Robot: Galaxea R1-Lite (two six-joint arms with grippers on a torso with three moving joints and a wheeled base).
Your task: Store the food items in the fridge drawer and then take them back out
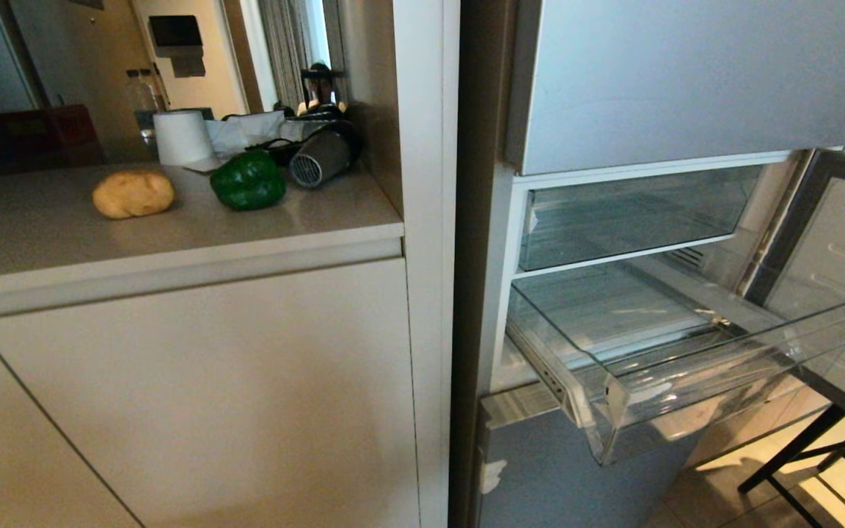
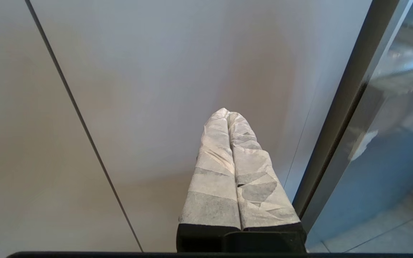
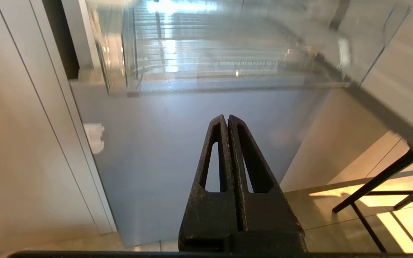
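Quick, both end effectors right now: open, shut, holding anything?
Left end effector: shut, empty, pointed at the cabinet door.
Right end effector: shut, empty, below the pulled-out fridge drawer.

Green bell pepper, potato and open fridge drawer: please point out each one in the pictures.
green bell pepper (image 1: 248,180), head view, middle of its glossy body
potato (image 1: 133,193), head view, middle of its tan skin
fridge drawer (image 1: 716,381), head view, clear front wall
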